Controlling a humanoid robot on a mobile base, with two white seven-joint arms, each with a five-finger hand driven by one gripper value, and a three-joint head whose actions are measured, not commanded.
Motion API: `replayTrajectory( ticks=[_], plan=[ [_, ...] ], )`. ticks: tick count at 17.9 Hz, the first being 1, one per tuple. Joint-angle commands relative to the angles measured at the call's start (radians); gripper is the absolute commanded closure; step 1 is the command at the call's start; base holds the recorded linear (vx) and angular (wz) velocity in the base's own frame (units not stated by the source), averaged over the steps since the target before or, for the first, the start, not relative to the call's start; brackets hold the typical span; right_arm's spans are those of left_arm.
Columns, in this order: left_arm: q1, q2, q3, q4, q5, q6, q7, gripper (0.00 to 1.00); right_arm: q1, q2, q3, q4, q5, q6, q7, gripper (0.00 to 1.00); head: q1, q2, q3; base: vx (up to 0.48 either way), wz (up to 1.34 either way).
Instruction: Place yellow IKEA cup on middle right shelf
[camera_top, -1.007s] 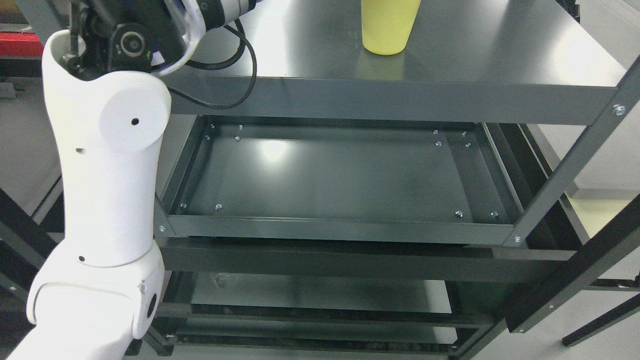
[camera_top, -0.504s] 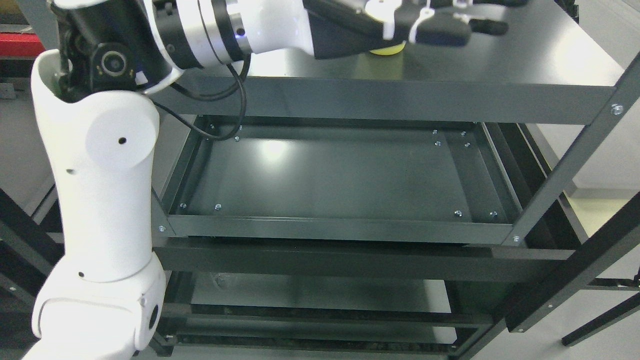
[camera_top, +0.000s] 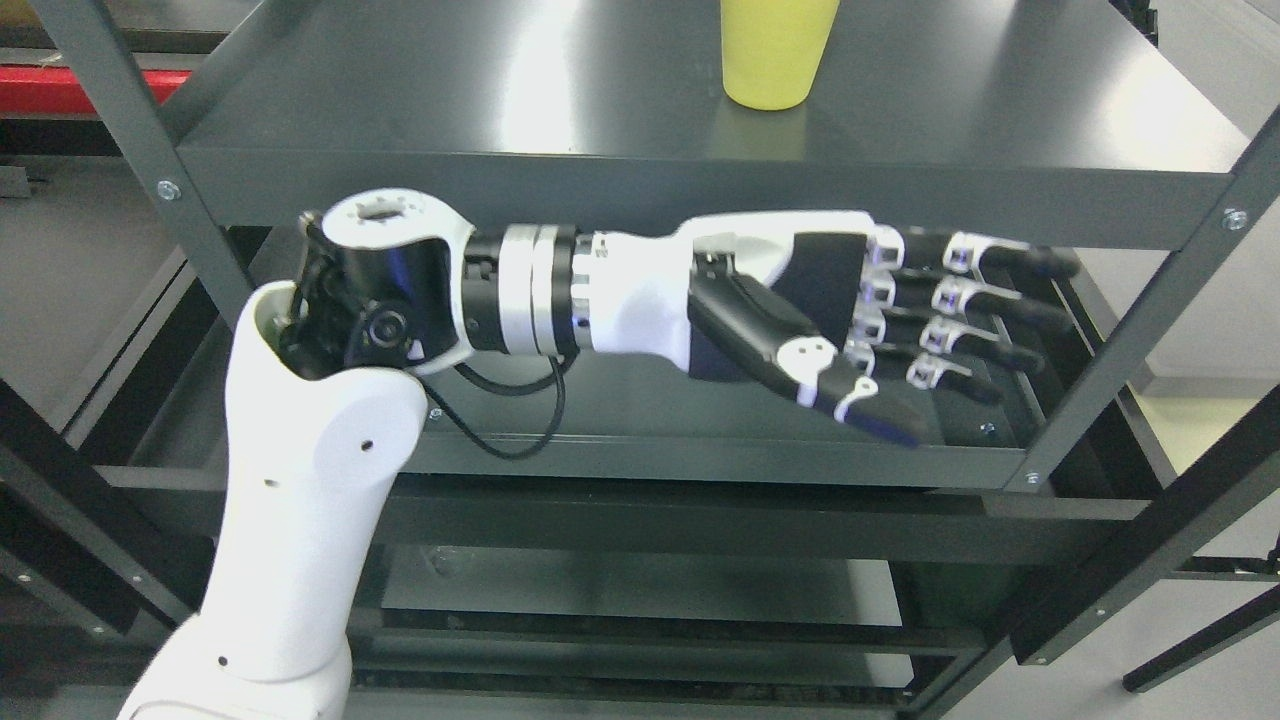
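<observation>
The yellow cup (camera_top: 775, 50) stands upright on the upper dark metal shelf (camera_top: 600, 110), right of its middle; its top is cut off by the picture's edge. My left hand (camera_top: 930, 340) hangs well below the cup, in front of the shelf's front rail, reaching to the right over the lower tray shelf (camera_top: 700, 455). Its fingers (camera_top: 985, 300) are stretched out straight and the thumb points down and right. It is open and holds nothing. My left arm comes up from the lower left.
Slanted dark uprights (camera_top: 1150, 320) frame the rack on the right, and another upright (camera_top: 130, 130) stands at the left. A further shelf (camera_top: 640, 590) lies below. A black cable (camera_top: 520, 420) loops under my forearm. Something red (camera_top: 90, 90) lies at the far left.
My left hand has come down from the upper shelf, where it covered the cup, to the front of the lower tray. The cup stands uncovered again in the same spot.
</observation>
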Motion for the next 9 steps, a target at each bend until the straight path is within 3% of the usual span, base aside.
replayTrajectory(
  ticks=[1,3,5,7,9],
  plan=[
    [0.293,0.017,-0.264,-0.024,-0.038,-0.055,0.047,0.05,0.014,-0.017,0.017,0.000,-0.025,-0.001,-0.001,0.01,0.0000,0.000,0.000,0.000,0.00],
    [0.400,0.017,-0.275,0.047,-0.209,-0.216,0.090,0.02,0.014,-0.017,0.017,0.000,-0.025,-0.001,-0.001,0.01,0.0000,0.000,0.000,0.000,0.00],
    [0.463,0.017,-0.268,0.165,-0.416,-0.527,0.161,0.02,0.014,-0.017,0.017,0.000,-0.025,-0.001,-0.001,0.01,0.0000,0.000,0.000,0.000,0.00],
    [0.502,0.017,-0.233,0.297,-0.528,-0.895,0.306,0.02,0.014,-0.017,0.017,0.000,-0.025,-0.001,-0.001,0.01,0.0000,0.000,0.000,0.000,0.00],
    [0.523,0.017,-0.171,0.317,-0.596,-0.996,0.475,0.02,0.014,-0.017,0.017,0.000,-0.025,-0.001,-0.001,0.01,0.0000,0.000,0.000,0.000,0.00]
  ],
)
